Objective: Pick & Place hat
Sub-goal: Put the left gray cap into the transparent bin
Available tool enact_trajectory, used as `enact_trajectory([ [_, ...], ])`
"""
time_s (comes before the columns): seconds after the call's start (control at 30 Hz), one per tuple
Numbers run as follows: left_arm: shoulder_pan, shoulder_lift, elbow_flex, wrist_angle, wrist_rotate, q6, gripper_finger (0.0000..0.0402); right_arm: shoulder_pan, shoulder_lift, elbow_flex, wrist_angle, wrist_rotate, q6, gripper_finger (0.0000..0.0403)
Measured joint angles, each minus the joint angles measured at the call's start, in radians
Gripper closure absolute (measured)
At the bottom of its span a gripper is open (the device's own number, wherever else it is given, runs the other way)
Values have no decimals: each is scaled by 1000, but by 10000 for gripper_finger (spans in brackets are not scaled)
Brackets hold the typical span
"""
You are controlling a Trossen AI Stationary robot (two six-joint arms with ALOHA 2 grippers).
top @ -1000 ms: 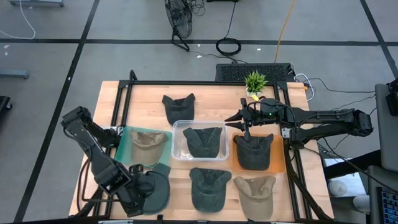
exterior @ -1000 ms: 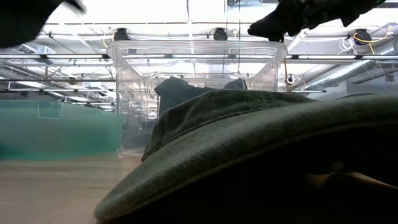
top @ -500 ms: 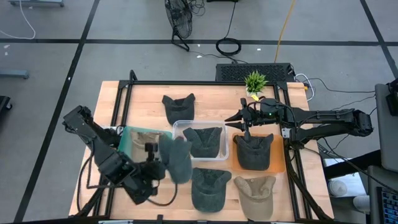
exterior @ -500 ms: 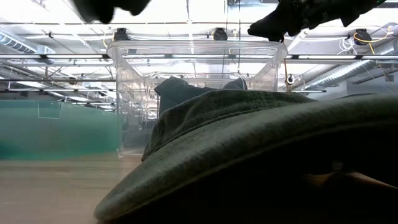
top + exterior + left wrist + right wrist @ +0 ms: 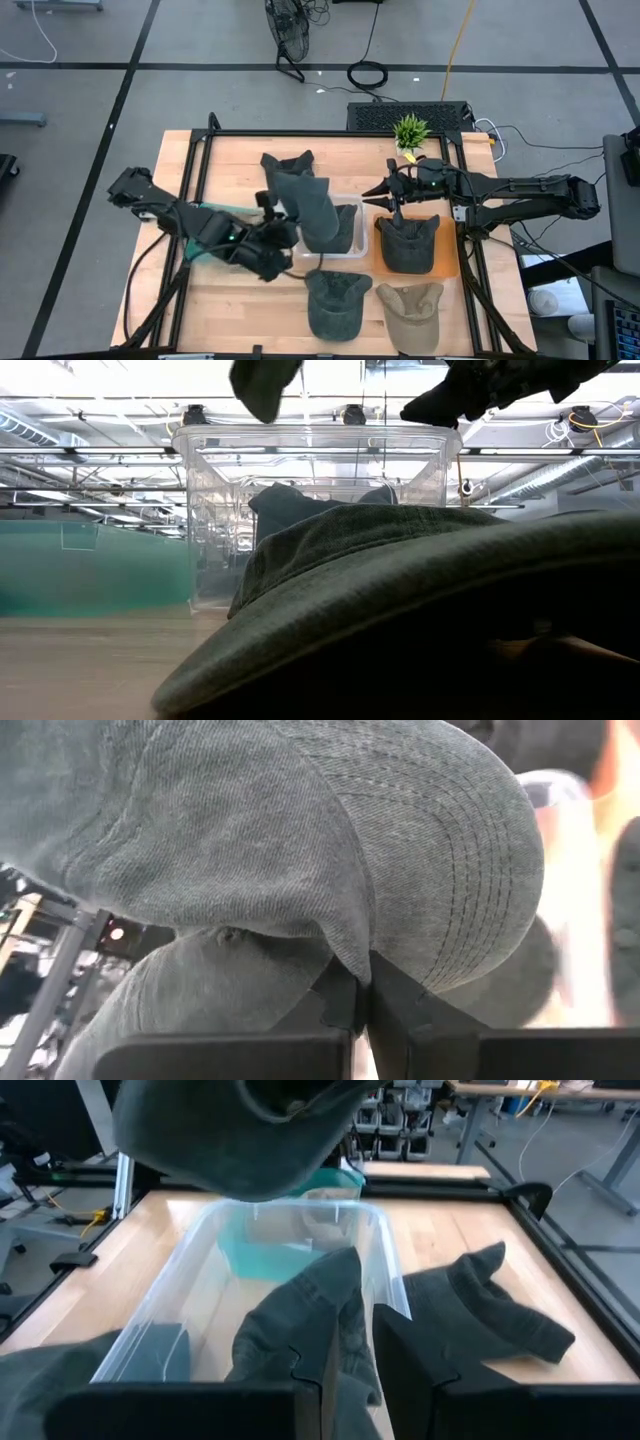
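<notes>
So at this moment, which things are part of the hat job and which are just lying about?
In the job:
- grey hat, held up by the left end effector
- clear bin under it, already holding a dark hat

Lying about:
- plant
- tan hat
- hat on the orange mat, under the right end effector
- front hat

A grey-green hat (image 5: 300, 830) is seen filling most of the left wrist view, its stitched, rounded brim bulging to one side. The cloth is pinched between the left gripper (image 5: 365, 995), whose dark fingers (image 5: 400, 1005) are pressed together on a fold of the fabric. More of the same cloth is draped below the pinch point. Behind the hat, a blurred clear bin (image 5: 575, 910) and a strip of orange are glimpsed.
</notes>
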Motion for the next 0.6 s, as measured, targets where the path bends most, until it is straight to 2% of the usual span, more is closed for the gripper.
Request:
enact_trajectory([
  [0.1,26,31,0,-1,0,15,396,0,-29,0,-70,15,0,344],
  [0.33,50,134,25,-4,5,26,391,-1,-169,0,-185,160,3,344],
  [0.6,52,222,182,-57,10,23,387,0,-273,0,-243,161,33,344],
])
